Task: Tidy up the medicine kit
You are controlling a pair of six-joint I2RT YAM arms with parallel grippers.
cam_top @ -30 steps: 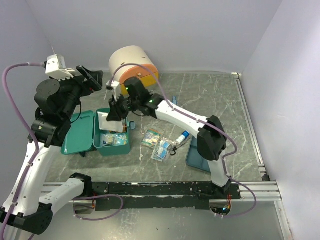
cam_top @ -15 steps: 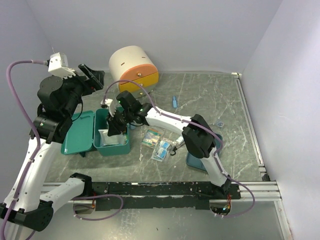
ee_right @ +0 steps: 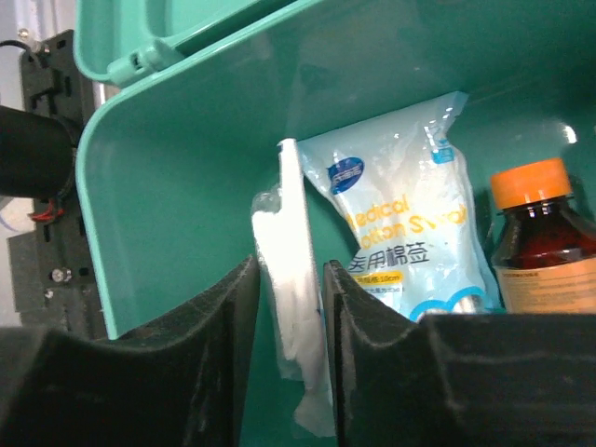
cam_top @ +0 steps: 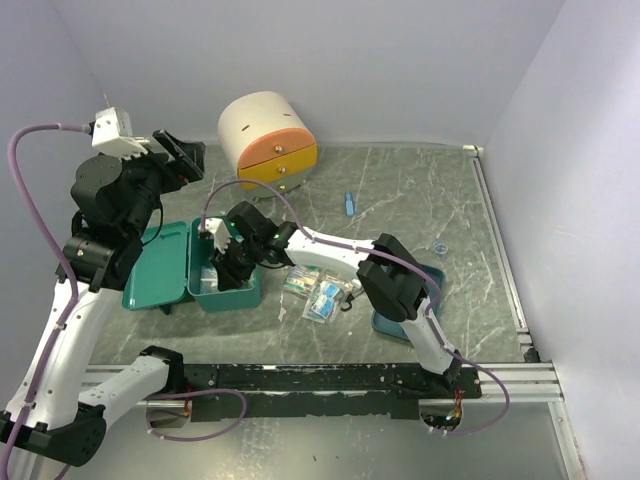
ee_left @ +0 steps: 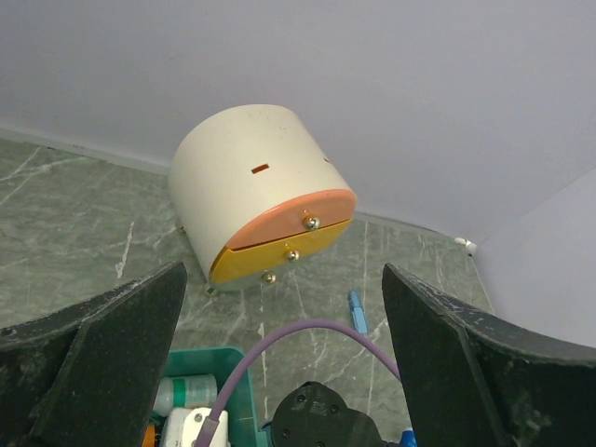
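medicine kit point(ee_right: 186, 186) | 1 swab bag point(ee_right: 410, 223) | 1 brown bottle point(ee_right: 545, 251) | 1 white packet point(ee_right: 298, 279)

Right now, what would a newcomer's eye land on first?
The right gripper is down inside the open teal medicine kit, left of centre, a flat white packet between its fingers, beside a cotton swab bag and an orange-capped brown bottle. The left gripper hangs high, wide open, facing the cream cabinet at the back of the table.

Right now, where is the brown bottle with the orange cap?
The brown bottle is at the right edge of the right wrist view, inside the teal medicine kit, just right of the cotton swab packet.
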